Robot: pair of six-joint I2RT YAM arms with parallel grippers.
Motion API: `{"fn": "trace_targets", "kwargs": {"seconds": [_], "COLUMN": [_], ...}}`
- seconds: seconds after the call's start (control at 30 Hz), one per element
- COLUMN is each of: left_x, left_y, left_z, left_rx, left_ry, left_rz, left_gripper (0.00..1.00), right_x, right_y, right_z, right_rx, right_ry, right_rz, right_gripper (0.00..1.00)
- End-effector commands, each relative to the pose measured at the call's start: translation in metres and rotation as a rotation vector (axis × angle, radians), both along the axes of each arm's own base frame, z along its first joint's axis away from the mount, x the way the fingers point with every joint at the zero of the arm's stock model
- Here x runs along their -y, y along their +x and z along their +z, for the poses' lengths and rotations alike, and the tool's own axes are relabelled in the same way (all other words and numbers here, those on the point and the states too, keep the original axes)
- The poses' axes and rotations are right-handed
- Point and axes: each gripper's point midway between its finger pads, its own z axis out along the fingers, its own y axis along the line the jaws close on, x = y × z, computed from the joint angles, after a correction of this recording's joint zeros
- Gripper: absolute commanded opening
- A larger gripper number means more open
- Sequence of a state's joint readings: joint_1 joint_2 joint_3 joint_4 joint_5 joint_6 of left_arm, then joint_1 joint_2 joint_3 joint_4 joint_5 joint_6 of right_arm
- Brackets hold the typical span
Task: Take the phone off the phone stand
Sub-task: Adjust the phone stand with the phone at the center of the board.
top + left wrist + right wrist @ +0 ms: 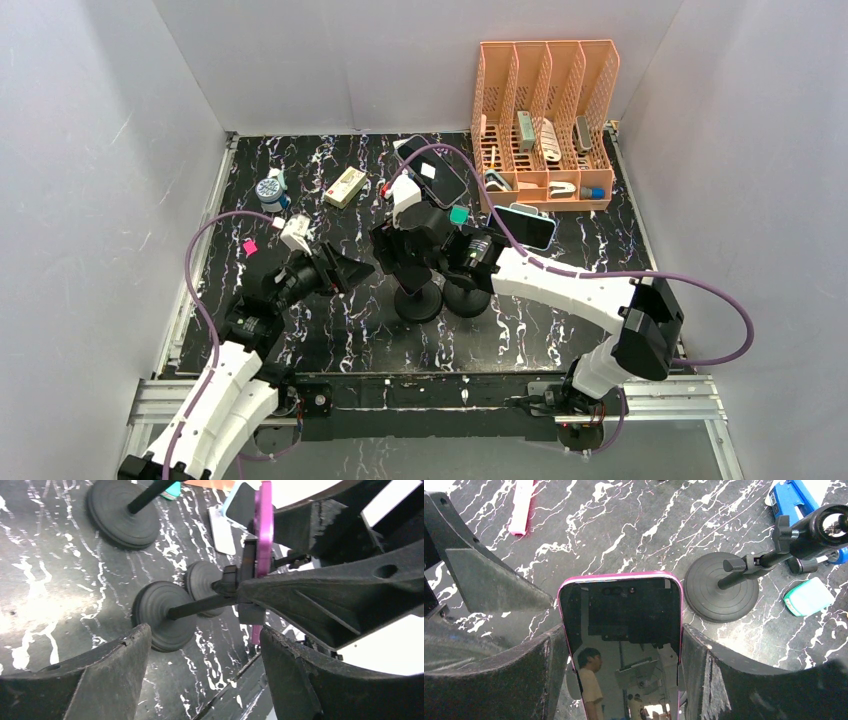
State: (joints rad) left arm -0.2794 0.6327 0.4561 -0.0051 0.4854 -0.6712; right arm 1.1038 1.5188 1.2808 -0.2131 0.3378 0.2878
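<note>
1. Pink-cased smartphone with a dark glass screen (621, 650) stands in the clamp of the black phone stand with a thin stem and round base (165, 616). This is near the middle of the black, white-veined worktop (624, 525), and the smartphone is not yet free of the stand.
2. Right gripper (622, 632) has its fingers (524, 670) along the two long edges of the smartphone. In the right wrist view they look pressed against the pink case, so I judge this a grip at phone width, not a loose bracket.
3. Left gripper (205, 632) is spread wide and has hold of nothing. The stand's stem and base lie ahead of it, in line with the gap but apart from both fingers.
4. The step in hand, as I read it, is bringing the left gripper in to take hold of the stand, while the right gripper holds the smartphone still. Then pull along the phone's own length, straight out of the cradle, with no sideways twist. A skewed pull would likely drag the light stand along or tip it.
5. Bracing would help: the left gripper could close on the stem, or press the base down, while the right arm lifts.
6. Keep the squeeze on the case edges even, since a smooth case may slip.
7. Mind the second black round-based stand (724, 585) just beside.
</note>
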Motion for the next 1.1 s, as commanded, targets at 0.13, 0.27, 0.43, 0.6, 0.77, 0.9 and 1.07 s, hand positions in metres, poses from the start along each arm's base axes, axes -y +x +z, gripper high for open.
{"fn": "trace_targets", "kwargs": {"seconds": [0.13,0.27,0.43,0.6,0.77,0.9,1.07], "left_x": [0.025,0.033,0.044,0.049,0.043,0.039,0.041], "left_y": [-0.007,-0.007,-0.006,-0.002,0.002,0.004,0.005], "left_z": [0.036,0.038,0.030,0.021,0.026,0.033,0.028], "left_rx": [0.143,0.164,0.155,0.142,0.185,0.228,0.223], "left_ry": [-0.193,-0.186,-0.146,-0.116,-0.131,-0.160,-0.163], "left_rz": [-0.086,-0.102,-0.119,-0.110,-0.054,-0.022,-0.026], "left_gripper": [0.73,0.71,0.66,0.61,0.58,0.54,0.49], "right_x": [-0.018,-0.018,-0.018,-0.018,-0.019,-0.020,-0.024], "right_y": [0.004,0.003,0.003,0.002,0.001,0.000,-0.001], "right_z": [0.042,0.042,0.043,0.044,0.044,0.043,0.043], "right_rx": [0.013,0.004,0.001,-0.005,-0.014,-0.025,-0.041], "right_ry": [0.154,0.160,0.164,0.172,0.178,0.186,0.201], "right_rz": [-0.028,-0.027,-0.028,-0.032,-0.031,-0.031,-0.028], "right_gripper": [0.53,0.53,0.53,0.53,0.53,0.53,0.52]}}
